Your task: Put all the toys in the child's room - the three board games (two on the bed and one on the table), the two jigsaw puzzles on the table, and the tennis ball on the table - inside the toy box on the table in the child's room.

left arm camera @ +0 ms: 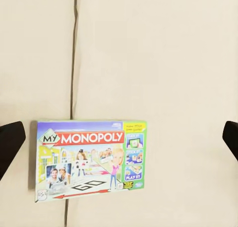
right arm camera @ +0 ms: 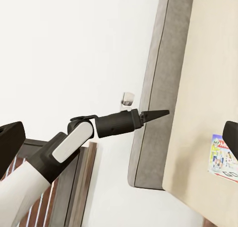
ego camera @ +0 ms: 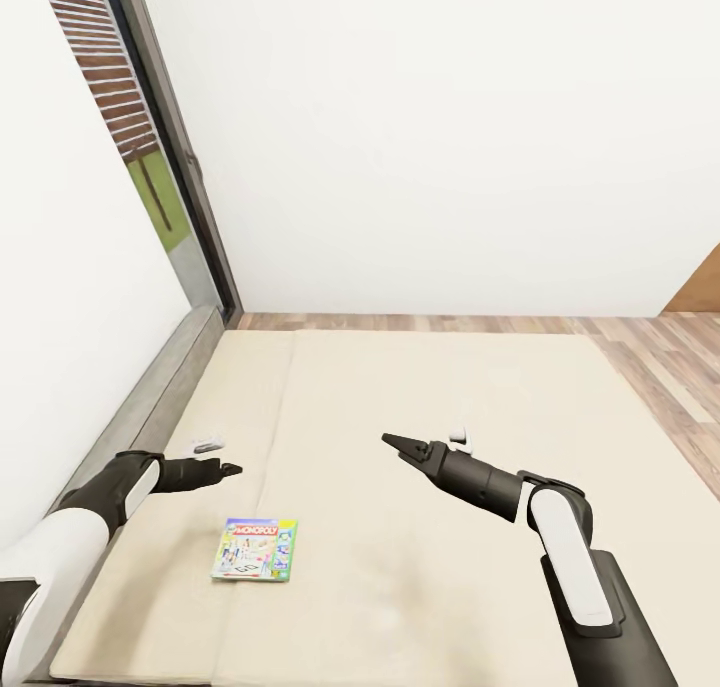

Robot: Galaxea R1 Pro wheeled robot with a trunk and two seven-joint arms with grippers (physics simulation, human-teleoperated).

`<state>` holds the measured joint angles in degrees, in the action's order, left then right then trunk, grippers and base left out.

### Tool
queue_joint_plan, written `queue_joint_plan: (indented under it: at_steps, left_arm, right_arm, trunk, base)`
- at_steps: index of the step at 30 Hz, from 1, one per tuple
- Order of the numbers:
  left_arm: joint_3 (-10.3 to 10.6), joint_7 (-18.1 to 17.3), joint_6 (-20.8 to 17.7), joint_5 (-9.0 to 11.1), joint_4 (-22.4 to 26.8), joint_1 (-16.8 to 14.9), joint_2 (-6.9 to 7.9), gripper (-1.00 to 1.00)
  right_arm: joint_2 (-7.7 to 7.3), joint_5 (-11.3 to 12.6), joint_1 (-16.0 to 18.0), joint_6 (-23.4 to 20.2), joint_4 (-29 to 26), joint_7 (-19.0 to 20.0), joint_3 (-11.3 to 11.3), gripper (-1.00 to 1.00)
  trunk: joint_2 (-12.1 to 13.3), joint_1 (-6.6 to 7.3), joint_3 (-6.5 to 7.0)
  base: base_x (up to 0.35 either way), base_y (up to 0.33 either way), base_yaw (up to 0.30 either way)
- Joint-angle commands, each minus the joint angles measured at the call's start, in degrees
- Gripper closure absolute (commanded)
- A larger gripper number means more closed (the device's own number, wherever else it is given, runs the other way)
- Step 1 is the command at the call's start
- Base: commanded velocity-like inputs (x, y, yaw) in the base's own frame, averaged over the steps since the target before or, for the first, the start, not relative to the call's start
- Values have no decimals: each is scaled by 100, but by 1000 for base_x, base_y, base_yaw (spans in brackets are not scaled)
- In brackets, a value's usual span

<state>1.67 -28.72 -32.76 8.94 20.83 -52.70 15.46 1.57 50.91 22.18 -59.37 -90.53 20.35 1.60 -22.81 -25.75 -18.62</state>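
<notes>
One board game [ego camera: 255,549], the pale multicoloured Monopoly box, lies flat on the beige mattress of the bed [ego camera: 450,587], near the grey headboard [ego camera: 160,397] side. The left gripper [ego camera: 226,470] hovers above the mattress just beyond the box, fingers spread wide, empty. The right gripper [ego camera: 400,447] hangs over mid-mattress, well apart from the box; its fingers also stand apart, holding nothing.
</notes>
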Motion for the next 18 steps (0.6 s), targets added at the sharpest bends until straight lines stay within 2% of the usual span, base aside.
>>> queue_joint_plan:
  at_steps: [1, 7, 11, 18]
  left_arm:
    - [18, 7, -47, 56, 4, -3, 2, -100]
    - [18, 9, -47, 56, 6, -3, -6, -100]
    - [18, 15, -47, 51, 2, -3, -1, -100]
    - [9, 48, -54, 48, 1, -3, -16, -100]
  right_arm:
    - [5, -57, 5, -31, -1, 58, 17, -100]
    - [-9, -57, 5, -31, 6, 64, 29, -100]
    - [-14, -56, 5, -31, 8, 69, 35, -100]
    - [-3, -60, 5, -24, 3, 64, 35, -100]
  trunk:
    - [-11, -3, -10]
    - [-11, -3, -14]
    - [-11, -3, -24]
    - [-11, -3, -39]
  base:
    - [0, 9, 0]
    - [0, 131, -31]
    - [0, 164, -159]
    - [0, 45, -129]
